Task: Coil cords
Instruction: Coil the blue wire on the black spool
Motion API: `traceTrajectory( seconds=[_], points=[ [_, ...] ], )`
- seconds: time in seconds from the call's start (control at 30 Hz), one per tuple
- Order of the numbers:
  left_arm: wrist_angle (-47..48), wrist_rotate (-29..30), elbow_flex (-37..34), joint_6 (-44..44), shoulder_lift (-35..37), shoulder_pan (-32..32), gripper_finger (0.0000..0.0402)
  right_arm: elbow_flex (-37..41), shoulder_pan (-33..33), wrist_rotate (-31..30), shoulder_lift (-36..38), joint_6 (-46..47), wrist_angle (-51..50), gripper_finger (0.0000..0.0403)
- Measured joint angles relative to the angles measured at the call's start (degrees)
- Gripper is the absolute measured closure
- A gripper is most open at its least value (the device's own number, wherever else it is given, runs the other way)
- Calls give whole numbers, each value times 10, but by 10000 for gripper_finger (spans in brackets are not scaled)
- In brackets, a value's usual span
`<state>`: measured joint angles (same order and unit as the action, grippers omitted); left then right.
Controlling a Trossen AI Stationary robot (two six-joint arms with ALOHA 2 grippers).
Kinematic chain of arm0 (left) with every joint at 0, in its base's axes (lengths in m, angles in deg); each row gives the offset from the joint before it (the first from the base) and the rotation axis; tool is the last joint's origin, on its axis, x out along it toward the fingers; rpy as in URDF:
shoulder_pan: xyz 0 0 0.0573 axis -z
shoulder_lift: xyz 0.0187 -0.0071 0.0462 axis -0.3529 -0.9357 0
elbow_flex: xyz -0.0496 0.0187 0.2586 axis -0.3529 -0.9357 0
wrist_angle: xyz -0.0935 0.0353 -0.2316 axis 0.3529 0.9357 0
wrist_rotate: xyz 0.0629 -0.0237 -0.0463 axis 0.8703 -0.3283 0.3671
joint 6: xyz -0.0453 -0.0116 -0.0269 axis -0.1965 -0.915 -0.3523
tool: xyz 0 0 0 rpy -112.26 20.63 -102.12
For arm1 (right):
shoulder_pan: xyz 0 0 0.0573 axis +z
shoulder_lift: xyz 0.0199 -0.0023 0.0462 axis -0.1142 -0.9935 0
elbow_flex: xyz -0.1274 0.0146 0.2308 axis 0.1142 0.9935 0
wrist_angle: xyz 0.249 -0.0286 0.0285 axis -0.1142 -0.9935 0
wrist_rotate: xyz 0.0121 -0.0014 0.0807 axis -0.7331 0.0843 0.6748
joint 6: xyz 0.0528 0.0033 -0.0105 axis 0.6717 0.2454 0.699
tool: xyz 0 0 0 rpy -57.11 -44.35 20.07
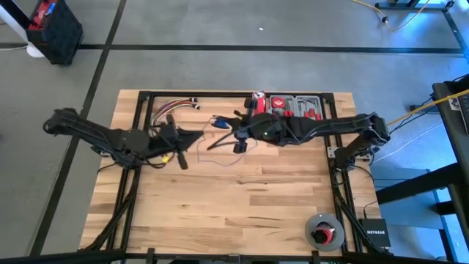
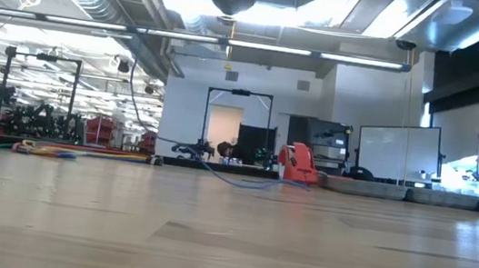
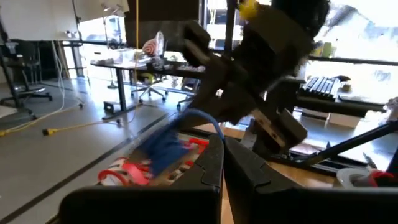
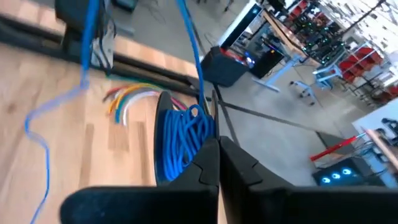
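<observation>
— Any writing you can read?
— "NETGEAR" on the black box beside the desk.
— And the cords?
— Thin, blue, string-like; a tangled bunch hangs at the right gripper, its fingers pinched together on it, above the desk's far middle. A loose strand trails over the pale wood planks.
— The left gripper?
— Fingers together, facing it, the strand passing right at their tips.
</observation>
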<state>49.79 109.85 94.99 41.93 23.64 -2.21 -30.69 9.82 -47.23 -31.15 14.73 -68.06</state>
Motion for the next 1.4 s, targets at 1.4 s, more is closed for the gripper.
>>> traceTrajectory(
  seconds=[1.4],
  points=[
    [-190,-2,2,49,-278,-74,401,-164,2,107,87,43,28,403]
  ],
)
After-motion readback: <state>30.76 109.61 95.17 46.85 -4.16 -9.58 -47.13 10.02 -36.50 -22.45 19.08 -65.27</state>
